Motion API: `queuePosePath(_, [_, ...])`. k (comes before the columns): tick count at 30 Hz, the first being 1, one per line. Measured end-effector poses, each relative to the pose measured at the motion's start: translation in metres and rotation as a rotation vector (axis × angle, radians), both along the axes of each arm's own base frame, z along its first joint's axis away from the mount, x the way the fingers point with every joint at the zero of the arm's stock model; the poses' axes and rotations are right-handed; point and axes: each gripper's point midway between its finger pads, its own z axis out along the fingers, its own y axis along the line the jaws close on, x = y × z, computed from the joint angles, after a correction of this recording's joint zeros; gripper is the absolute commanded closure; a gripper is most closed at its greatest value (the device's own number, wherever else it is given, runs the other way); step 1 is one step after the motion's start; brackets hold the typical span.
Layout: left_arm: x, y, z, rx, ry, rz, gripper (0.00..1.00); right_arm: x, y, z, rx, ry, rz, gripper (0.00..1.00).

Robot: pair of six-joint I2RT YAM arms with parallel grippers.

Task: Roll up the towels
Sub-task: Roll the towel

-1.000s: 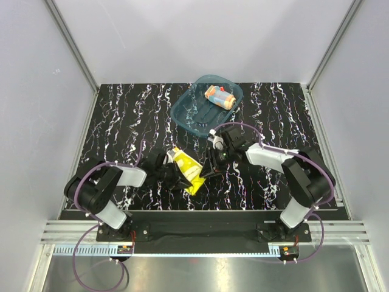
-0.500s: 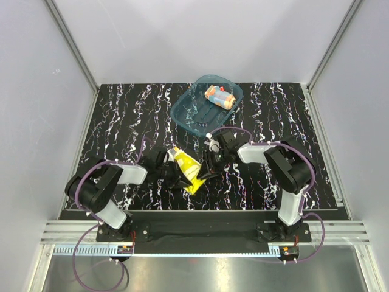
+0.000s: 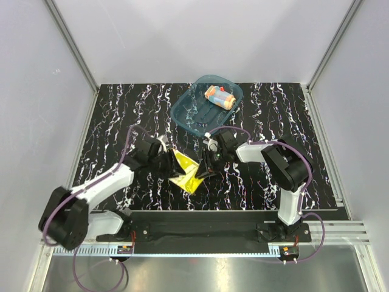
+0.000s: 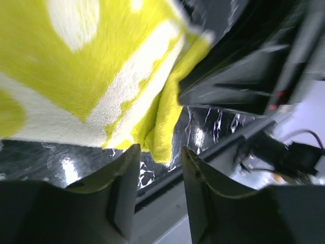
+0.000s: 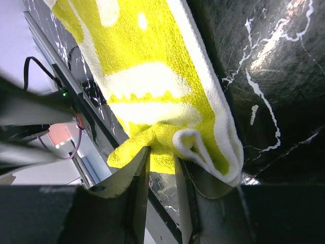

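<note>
The bright yellow towel (image 3: 185,172) with pale shapes lies partly folded on the black marbled table, between my two grippers. My left gripper (image 3: 163,163) is at its left edge with the jaws open; in the left wrist view (image 4: 161,150) a folded corner of the towel (image 4: 101,76) hangs just beyond the fingertips. My right gripper (image 3: 208,169) is at the towel's right edge, shut on a thick fold of the towel (image 5: 152,91), as the right wrist view (image 5: 162,155) shows. The blue towel with orange dots (image 3: 219,97) lies rolled in the teal tub (image 3: 182,112).
The teal tub stands at the back centre of the table, just behind my right gripper. The table's front edge and a metal rail (image 3: 200,231) are close below the towel. Grey walls enclose the table on three sides.
My left arm has stretched out and its gripper has moved up and left to the towel's left edge. The towel still lies partly folded. My right gripper has stayed at the towel's right edge.
</note>
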Motion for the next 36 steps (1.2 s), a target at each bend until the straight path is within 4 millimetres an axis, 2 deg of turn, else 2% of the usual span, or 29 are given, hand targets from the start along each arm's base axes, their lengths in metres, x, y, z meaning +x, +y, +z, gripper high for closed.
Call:
queuePosePath(2, [0.008, 0.003, 0.023, 0.049, -0.099, 0.006, 0.55, 0.0, 0.0, 0.0, -0.001, 0.0, 0.0, 0.67])
queuePosePath(5, [0.011, -0.01, 0.059, 0.072, -0.242, -0.04, 0.55, 0.0, 0.0, 0.0, -0.004, 0.001, -0.001, 0.66])
queuePosePath(8, [-0.001, -0.032, 0.069, 0.08, -0.29, -0.126, 0.58, 0.001, -0.001, 0.0, -0.012, 0.003, -0.005, 0.67])
queuePosePath(11, [-0.018, -0.053, 0.052, 0.095, -0.263, -0.211, 0.59, 0.003, -0.001, 0.0, -0.019, 0.001, -0.01, 0.67])
queuePosePath(13, [-0.024, -0.059, 0.036, 0.108, -0.239, -0.238, 0.59, 0.004, -0.001, 0.0, -0.023, -0.002, -0.012, 0.67])
queuePosePath(17, [-0.029, -0.058, 0.004, 0.147, -0.185, -0.253, 0.61, 0.004, -0.001, 0.0, -0.031, 0.0, -0.013, 0.67])
queuePosePath(24, [-0.028, -0.055, -0.034, 0.21, -0.133, -0.256, 0.63, 0.004, -0.002, 0.0, -0.038, 0.002, -0.009, 0.67])
queuePosePath(28, [-0.026, -0.048, -0.042, 0.214, -0.134, -0.236, 0.63, 0.004, -0.001, -0.001, -0.04, 0.007, -0.006, 0.67])
queuePosePath(36, [-0.021, -0.037, -0.038, 0.221, -0.181, -0.203, 0.63, 0.006, -0.001, -0.001, -0.045, 0.007, 0.003, 0.68])
